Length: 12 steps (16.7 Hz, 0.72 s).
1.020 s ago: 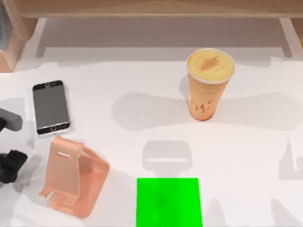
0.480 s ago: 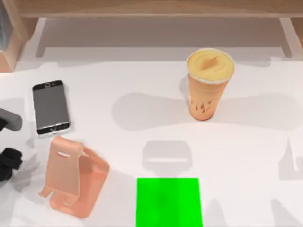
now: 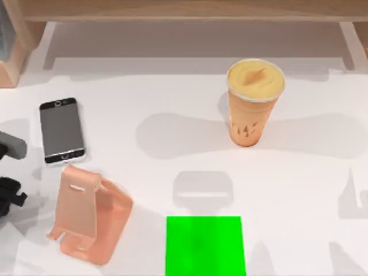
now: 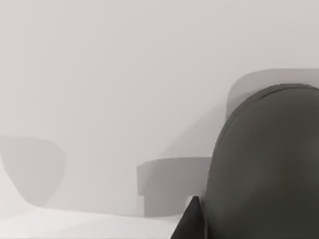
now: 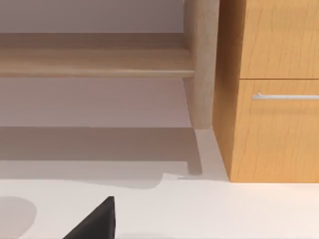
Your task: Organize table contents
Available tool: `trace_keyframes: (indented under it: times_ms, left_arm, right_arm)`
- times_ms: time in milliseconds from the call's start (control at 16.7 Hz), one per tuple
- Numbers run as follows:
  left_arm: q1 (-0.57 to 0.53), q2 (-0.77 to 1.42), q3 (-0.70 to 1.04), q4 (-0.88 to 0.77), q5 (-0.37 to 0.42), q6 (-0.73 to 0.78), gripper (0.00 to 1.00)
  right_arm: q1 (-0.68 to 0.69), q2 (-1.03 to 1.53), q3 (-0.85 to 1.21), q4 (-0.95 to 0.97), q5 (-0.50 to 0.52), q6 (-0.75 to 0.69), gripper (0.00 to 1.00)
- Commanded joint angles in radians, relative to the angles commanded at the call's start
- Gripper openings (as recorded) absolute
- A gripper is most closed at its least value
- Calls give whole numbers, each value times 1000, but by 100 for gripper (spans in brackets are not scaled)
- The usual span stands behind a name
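1. White counter (image 3: 172,98) spreads wide under a light wooden shelf (image 3: 190,10) along its far edge; in the right wrist view the shelf (image 5: 94,62) meets a wooden drawer unit (image 5: 279,89) with a metal handle.
2. Orange cup (image 3: 254,103) stands upright right of centre, well apart from everything else; its flat top shows yellow foam, and the walls show an orange drink inside with darker marks low down.
3. Phone (image 3: 61,131) lies flat at the left, black and silver with a grey screen facing up; just in front of it, apart, stands a salmon-pink stand (image 3: 89,215), holding nothing.
4. Green pad (image 3: 204,245) lies at the near edge, nothing on it.
5. Left gripper (image 3: 8,195) sits at the left edge; whether its fingers are spread I cannot tell; its wrist view has a dark grey rounded mouse (image 4: 266,169) close up on the counter.
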Motion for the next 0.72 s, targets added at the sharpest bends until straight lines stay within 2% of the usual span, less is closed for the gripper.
trace_keyframes:
  times_ms: [300, 720]
  left_arm:
    - [-1, -23, 18, -27, 5, -3, 0]
    - [-3, -92, 139, -222, 5, -4, 0]
  right_arm:
    - [0, 0, 0, 0, 0, 0, 100]
    - [0, 0, 0, 0, 0, 0, 100]
